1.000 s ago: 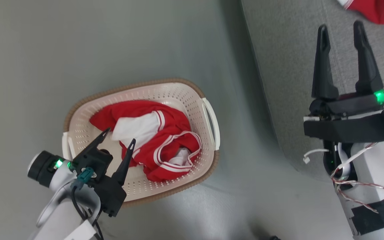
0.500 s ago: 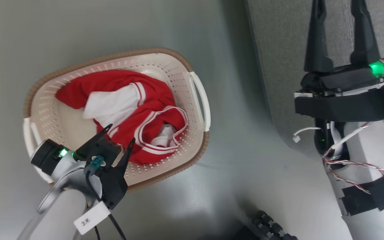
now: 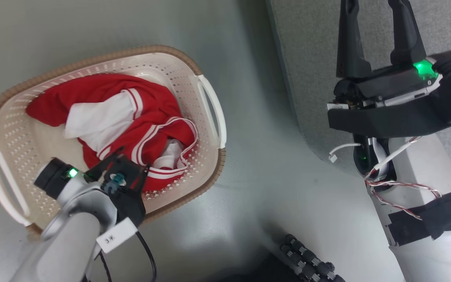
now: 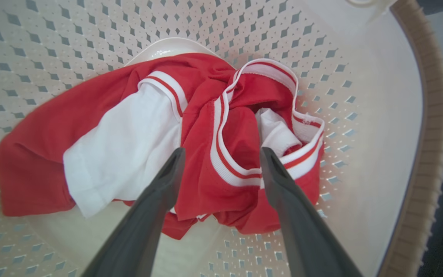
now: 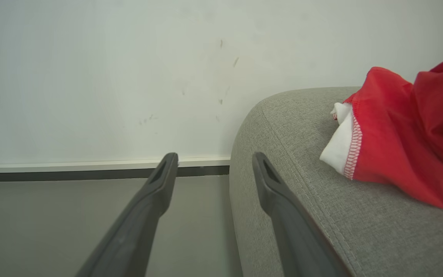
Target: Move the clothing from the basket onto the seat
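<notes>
Hovering inside the basket [image 3: 92, 58], the left gripper [image 4: 222, 152] straddles the clothing [image 4: 206, 96], jaws wide and empty to pinch a fold, while the right gripper [image 5: 214, 157] hangs open by the seat [image 5: 321, 231], where one garment [image 5: 398, 154] lies.

A white wall [image 5: 90, 77] with faint scuffs meets the grey floor [image 5: 33, 223] at a pale baseboard [image 5: 71, 166].

One basket [image 3: 163, 70] sits on the left, with two white loop handles [image 3: 211, 109]. It holds one heap of red clothing [image 3: 104, 102]; the number of pieces in it cannot be told. One seat [image 3: 307, 58] stands on the right, with one red garment [image 5: 402, 138] on it. There are two hands, the left hand [image 4: 221, 152] and the right hand [image 5: 214, 157], each with two dark fingers [image 4: 152, 207].
</notes>
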Robot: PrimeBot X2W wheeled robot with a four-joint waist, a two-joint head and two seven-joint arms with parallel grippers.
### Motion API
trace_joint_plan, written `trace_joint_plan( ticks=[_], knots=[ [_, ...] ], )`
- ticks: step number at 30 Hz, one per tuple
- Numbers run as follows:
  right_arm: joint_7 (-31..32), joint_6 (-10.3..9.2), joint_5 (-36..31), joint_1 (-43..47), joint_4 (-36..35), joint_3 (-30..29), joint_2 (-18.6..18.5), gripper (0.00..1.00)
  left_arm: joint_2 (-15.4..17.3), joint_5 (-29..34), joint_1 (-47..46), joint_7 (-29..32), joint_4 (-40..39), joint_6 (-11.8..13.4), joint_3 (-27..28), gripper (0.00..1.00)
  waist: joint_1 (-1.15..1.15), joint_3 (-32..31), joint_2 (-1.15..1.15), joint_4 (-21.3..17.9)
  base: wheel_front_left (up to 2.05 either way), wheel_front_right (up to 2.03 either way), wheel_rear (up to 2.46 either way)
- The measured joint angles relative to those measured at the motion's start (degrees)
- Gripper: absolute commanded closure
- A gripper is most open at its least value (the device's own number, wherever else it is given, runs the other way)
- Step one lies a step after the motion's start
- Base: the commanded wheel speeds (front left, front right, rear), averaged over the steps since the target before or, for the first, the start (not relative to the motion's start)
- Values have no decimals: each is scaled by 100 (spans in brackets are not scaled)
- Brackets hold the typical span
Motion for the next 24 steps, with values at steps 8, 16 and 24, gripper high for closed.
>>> trace_joint_plan(
  ticks=[8,16,24],
  knots=[
    [0,69,-1,-183,-10,62,87,0,8,0,-216,42,414,97,141,0,0,202,0,-210,0,0,0],
    [0,108,-25,-197,27,74,140,0,29,47,-442,48,821,156,165,0,0,422,-1,-398,0,0,0],
    [-1,126,-31,-199,51,73,175,0,41,172,-645,98,1161,366,156,0,0,454,-1,-427,0,0,0]
  ],
)
